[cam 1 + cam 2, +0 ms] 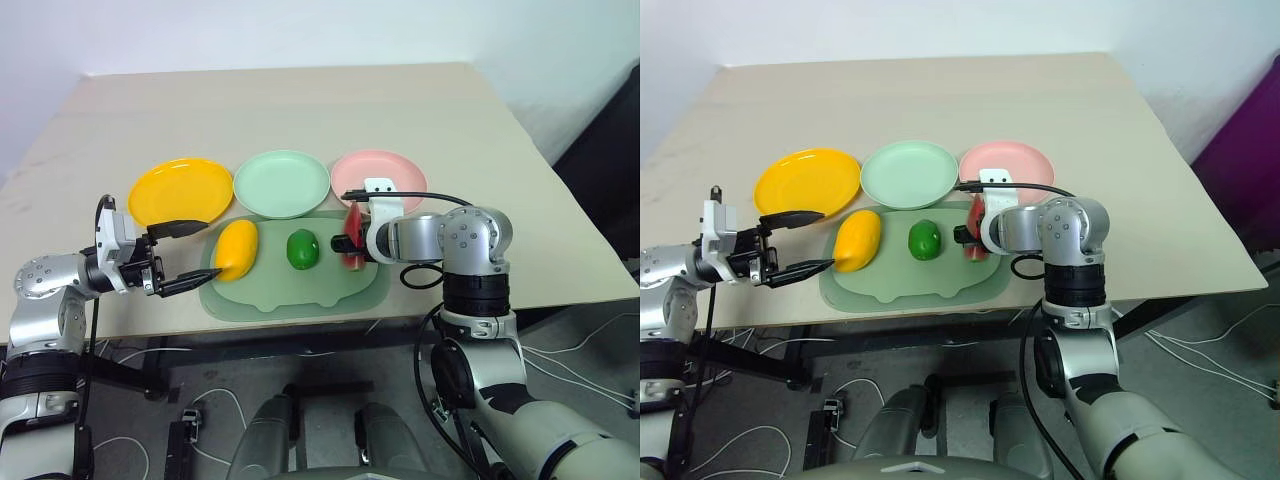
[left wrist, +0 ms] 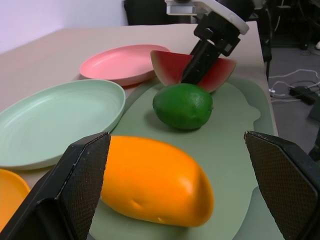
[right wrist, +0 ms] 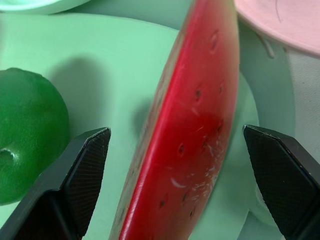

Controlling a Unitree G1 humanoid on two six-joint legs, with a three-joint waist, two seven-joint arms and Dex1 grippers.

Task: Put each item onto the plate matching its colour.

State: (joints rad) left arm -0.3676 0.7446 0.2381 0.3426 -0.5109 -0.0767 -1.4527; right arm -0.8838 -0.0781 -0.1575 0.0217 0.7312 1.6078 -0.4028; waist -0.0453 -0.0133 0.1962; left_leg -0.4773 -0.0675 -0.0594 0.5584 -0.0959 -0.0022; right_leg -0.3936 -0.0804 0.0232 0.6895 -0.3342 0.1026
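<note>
- Pale green mat [image 1: 300,290] near the front edge of the beige table [image 1: 300,110], with three toy foods lying on it in a row.
- Mango [image 1: 237,249], yellow-orange and oval, at the mat's left end, just below the yellow plate.
- Dark green fruit [image 1: 302,249], small and round, in the middle of the mat, apart from both neighbours.
- Watermelon wedge [image 3: 185,145], red with dark seeds and green rind, standing on edge at the mat's right end, close to the pink plate.
- Behind the mat, three round plates in a line: yellow plate [image 1: 180,192] on the left, mint green plate [image 1: 281,183] in the middle, pink plate [image 1: 378,176] on the right. All three bare; none of the foods on a plate yet.
- Right gripper [image 3: 177,175] angled down over the right end of the mat, jaws spread wide with one black finger on each side of the watermelon wedge; gaps visible on both sides in the right wrist view, so no grip on it.
- Left gripper [image 1: 185,257] at the table's left, level and pointing toward the mango, jaws wide apart, holding nothing; fingertips just short of the mango, one near the yellow plate's rim, the other at the mat's left edge.
</note>
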